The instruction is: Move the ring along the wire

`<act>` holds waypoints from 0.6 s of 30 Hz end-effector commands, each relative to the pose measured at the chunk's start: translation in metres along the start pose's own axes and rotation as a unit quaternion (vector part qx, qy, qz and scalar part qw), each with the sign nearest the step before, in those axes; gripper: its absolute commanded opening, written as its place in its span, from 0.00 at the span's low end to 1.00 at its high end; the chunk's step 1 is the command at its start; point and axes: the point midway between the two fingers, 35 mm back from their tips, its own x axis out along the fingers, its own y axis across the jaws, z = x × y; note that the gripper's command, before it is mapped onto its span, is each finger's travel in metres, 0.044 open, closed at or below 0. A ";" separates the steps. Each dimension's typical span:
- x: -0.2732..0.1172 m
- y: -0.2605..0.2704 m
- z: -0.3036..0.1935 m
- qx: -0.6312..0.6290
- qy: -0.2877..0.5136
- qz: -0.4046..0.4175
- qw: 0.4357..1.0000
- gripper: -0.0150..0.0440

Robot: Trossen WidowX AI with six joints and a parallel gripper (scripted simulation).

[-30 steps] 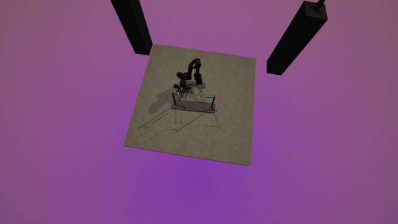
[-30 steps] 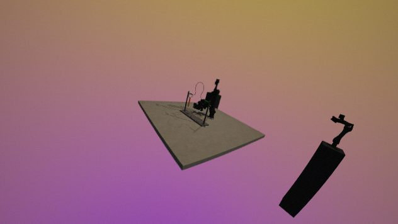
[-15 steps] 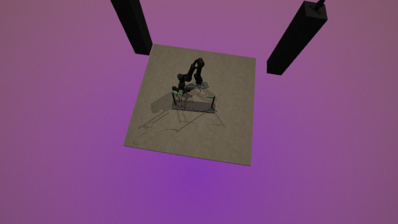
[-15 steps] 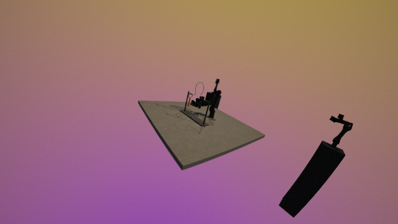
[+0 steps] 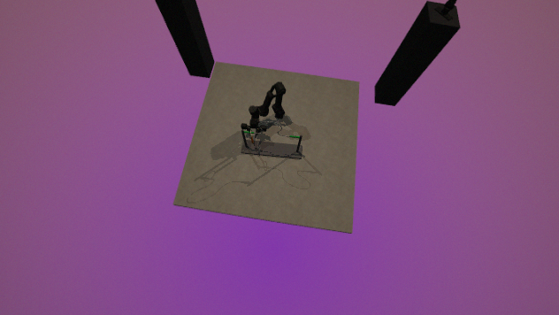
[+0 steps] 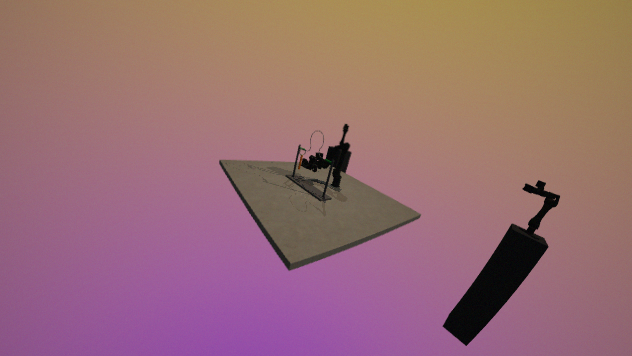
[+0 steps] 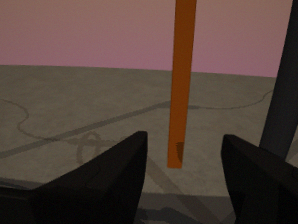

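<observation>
The orange handle [image 5: 253,140] [image 6: 300,162] [image 7: 182,85] hangs down beside the left post [image 5: 244,139] [image 6: 296,164] [image 7: 282,85]. Its ring is too small to make out clearly, near that post's green part [image 5: 248,132] [image 6: 302,149]. The other green part [image 5: 294,136] [image 6: 328,161] is at the right post [image 5: 299,145] [image 6: 328,181]. The thin grey wire [image 5: 280,130] [image 6: 317,131] curves and loops between them. My gripper [image 7: 184,143] is partly open, empty. In the wrist view the handle's lower end shows between the fingertips, seemingly just ahead of them.
A dark base plate [image 5: 276,149] [image 6: 306,187] joins the posts on the stone-like table top [image 5: 265,190] [image 6: 340,225]. My arm [image 5: 266,103] [image 6: 340,155] reaches in from behind the wire. Large dark columns [image 5: 187,40] [image 5: 417,53] [image 6: 495,285] stand away from the table.
</observation>
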 end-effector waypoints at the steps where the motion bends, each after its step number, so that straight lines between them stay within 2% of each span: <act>1: 0.006 -0.002 -0.002 0.005 0.002 -0.001 1.000 0.53; 18: 0.033 -0.001 -0.001 0.005 0.000 -0.001 1.000 0.53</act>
